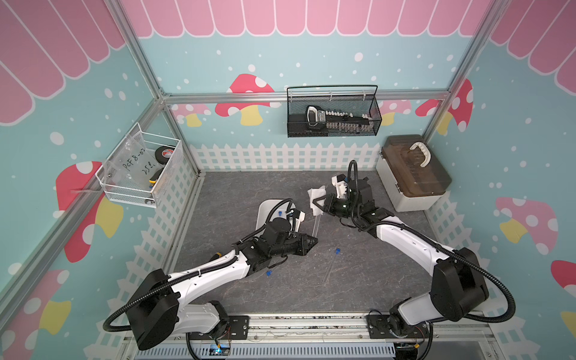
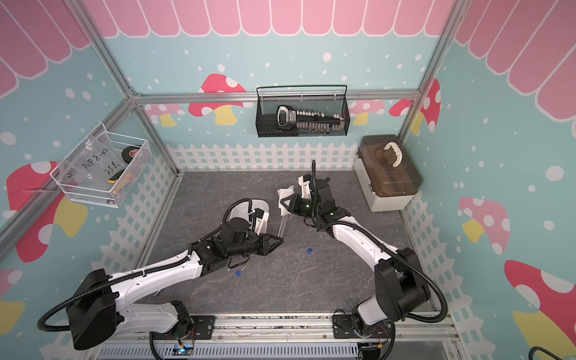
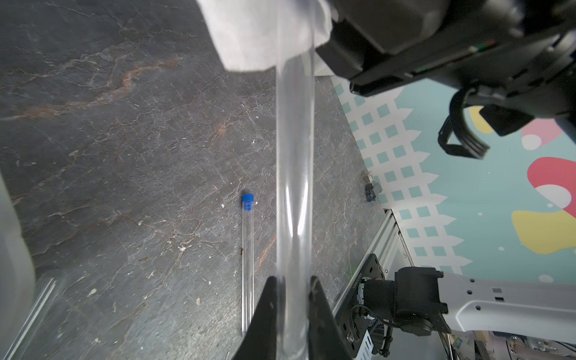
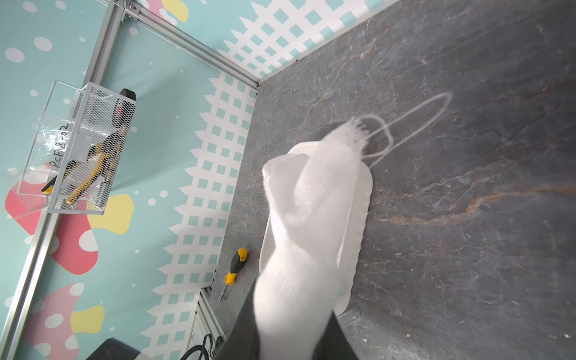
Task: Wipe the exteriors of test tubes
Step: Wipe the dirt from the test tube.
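Observation:
My left gripper (image 1: 313, 241) (image 3: 293, 282) is shut on the lower end of a clear test tube (image 1: 315, 226) (image 3: 294, 174), which rises from the jaws. The tube's upper end goes into a white cloth (image 1: 314, 196) (image 3: 249, 34). My right gripper (image 1: 318, 203) (image 4: 290, 311) is shut on that cloth (image 4: 311, 202), which hides the tube's end. A second blue-capped test tube (image 1: 332, 265) (image 3: 247, 265) lies on the table between the arms. A third one (image 1: 268, 273) sticks out from under the left arm. A blue cap (image 1: 280, 213) shows on the white tray (image 1: 265, 208).
A box with a brown lid (image 1: 414, 174) stands at the back right. A black wire basket (image 1: 333, 115) hangs on the back wall and a white one (image 1: 140, 171) on the left wall. A yellow-and-black screwdriver (image 4: 235, 266) lies by the left wall.

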